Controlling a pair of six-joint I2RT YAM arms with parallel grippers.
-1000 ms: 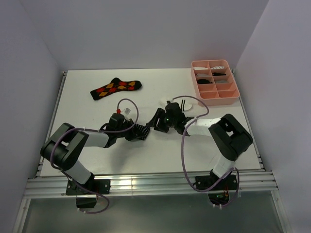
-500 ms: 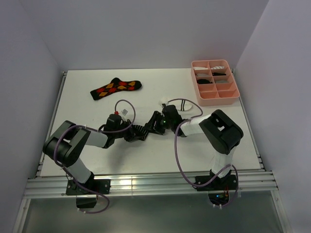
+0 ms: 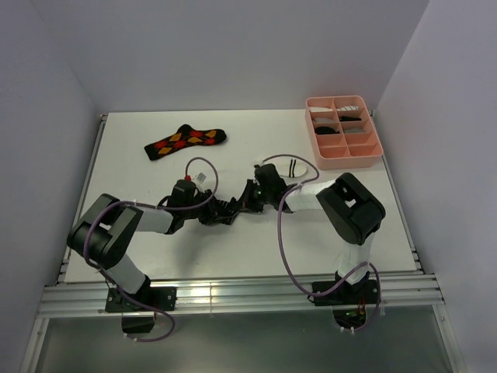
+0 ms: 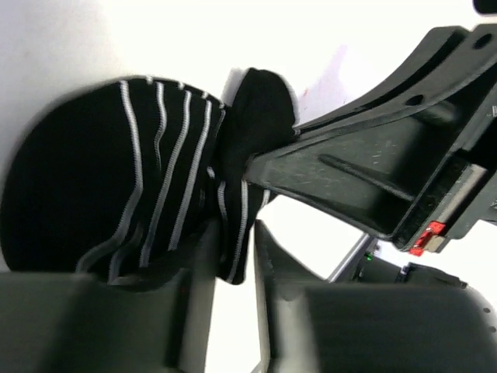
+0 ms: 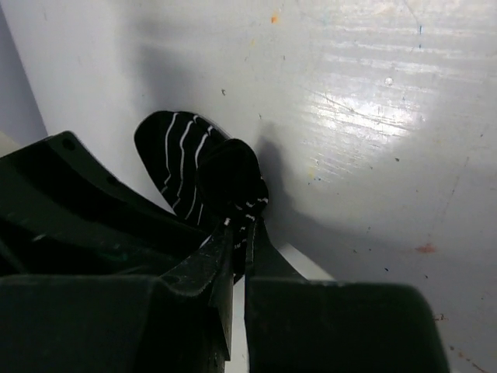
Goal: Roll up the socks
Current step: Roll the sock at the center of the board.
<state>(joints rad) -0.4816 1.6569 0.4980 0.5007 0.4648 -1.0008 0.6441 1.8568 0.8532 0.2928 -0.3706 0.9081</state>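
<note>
The black sock with thin white stripes (image 4: pixel 116 179) sat bunched mid-table (image 5: pixel 373 116) between the arms. The right gripper (image 5: pixel 239 233) had its jaws clenched on a fold. The left gripper (image 4: pixel 233 245) showed a narrow gap with fabric in it, and I could not tell whether it gripped. If the right let go, the fold would probably spring open.
</note>
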